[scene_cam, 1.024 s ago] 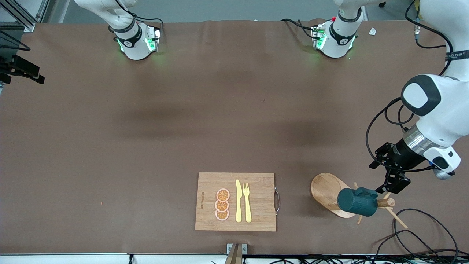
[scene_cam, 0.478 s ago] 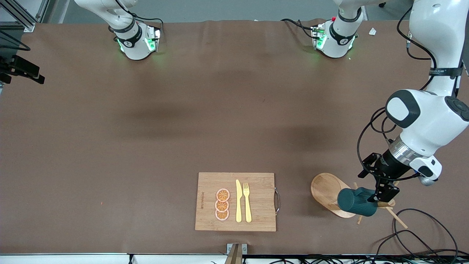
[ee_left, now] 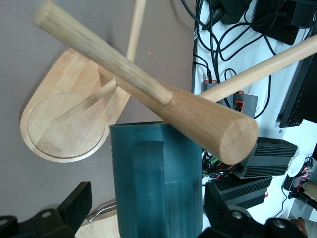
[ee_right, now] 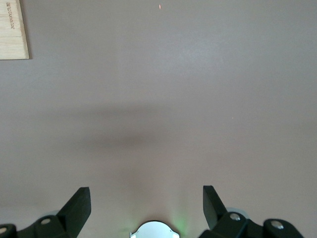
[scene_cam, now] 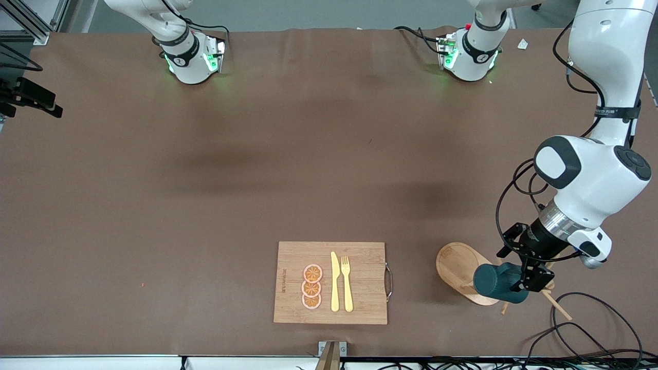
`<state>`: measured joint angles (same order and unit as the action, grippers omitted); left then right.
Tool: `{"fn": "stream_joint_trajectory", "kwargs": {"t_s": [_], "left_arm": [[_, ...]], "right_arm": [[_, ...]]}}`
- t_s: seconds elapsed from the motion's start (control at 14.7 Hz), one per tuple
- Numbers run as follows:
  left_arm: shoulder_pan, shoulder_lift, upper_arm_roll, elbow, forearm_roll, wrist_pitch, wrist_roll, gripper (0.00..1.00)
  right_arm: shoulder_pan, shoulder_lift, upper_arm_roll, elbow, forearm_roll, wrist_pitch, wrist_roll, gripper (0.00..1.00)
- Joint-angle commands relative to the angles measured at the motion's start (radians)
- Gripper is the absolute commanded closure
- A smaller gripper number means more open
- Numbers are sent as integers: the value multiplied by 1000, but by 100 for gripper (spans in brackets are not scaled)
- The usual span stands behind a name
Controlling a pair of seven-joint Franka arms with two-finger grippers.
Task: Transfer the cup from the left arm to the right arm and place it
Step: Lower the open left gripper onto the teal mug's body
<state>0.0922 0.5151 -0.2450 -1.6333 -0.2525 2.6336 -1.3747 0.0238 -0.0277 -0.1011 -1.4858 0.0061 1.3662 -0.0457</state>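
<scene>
The dark teal ribbed cup [scene_cam: 494, 281] hangs sideways on a peg of the wooden rack [scene_cam: 457, 267], close to the front camera at the left arm's end of the table. My left gripper [scene_cam: 519, 268] is open and straddles the cup's mouth end. In the left wrist view the cup [ee_left: 163, 188], handle facing the camera, sits between the two black fingers [ee_left: 74, 208] with a gap on each side. The rack's thick post [ee_left: 203, 116] crosses just above it. My right gripper [ee_right: 146, 198] is open over bare table above its own base, holding nothing.
A wooden cutting board [scene_cam: 360, 257] with orange slices [scene_cam: 312, 287], a yellow knife [scene_cam: 334, 281] and fork [scene_cam: 347, 282] lies beside the rack, toward the right arm's end. Thin pegs [scene_cam: 558, 306] stick out of the rack. Black cables [scene_cam: 591, 329] loop near the table's front edge.
The left arm has swung in toward the rack, bringing its open gripper from beside the cup to around it. The cup and the right arm have not moved.
</scene>
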Motion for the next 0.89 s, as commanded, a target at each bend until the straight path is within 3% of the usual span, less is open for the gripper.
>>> {"fn": "stream_joint_trajectory", "kwargs": {"t_s": [0.0, 0.82], "left_arm": [[-8, 25, 0, 36, -11, 8, -1, 0], [-22, 54, 0, 43, -10, 37, 0, 1]], "right_arm": [[-8, 6, 3, 13, 11, -4, 4, 0], [-5, 2, 3, 16, 8, -9, 10, 0]]}}
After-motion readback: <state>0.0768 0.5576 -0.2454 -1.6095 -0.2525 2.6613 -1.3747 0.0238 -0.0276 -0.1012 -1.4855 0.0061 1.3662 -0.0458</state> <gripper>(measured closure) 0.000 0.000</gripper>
